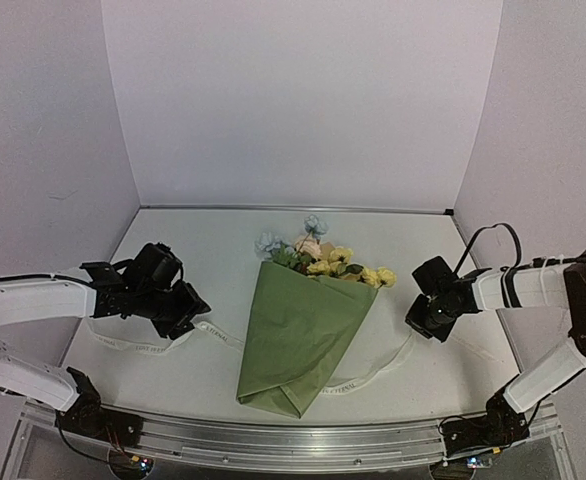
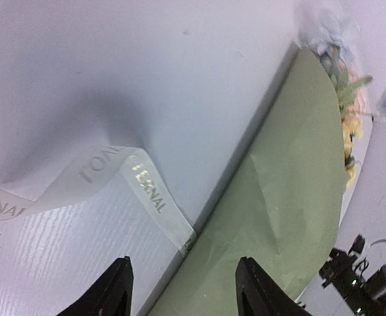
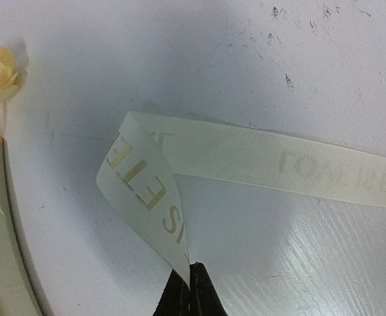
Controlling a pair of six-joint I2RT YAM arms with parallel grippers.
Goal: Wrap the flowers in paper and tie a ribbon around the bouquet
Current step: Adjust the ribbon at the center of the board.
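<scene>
Running under paper (image 2: pixel 292 197): ribbon (image 2: pixel 147 187), middle hidden | right pincer (image 3: pixel 192 270) pinching end

Left arm (image 1: pixel 28 300) and right arm (image 1: pixel 521 285): white shells, black joints, black bases. Left hand (image 1: pixel 191 308) all black, two tapered fingers (image 2: pixel 117 289). Right hand (image 1: pixel 428 320) black too; thin black cable (image 1: pixel 493 231) loops over its wrist.

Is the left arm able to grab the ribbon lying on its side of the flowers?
Probably yes. The left gripper has its jaws open and empty, and the ribbon lies loose on the table right in front of it. Nothing covers that stretch; only farther along does it slip under the paper.
</scene>
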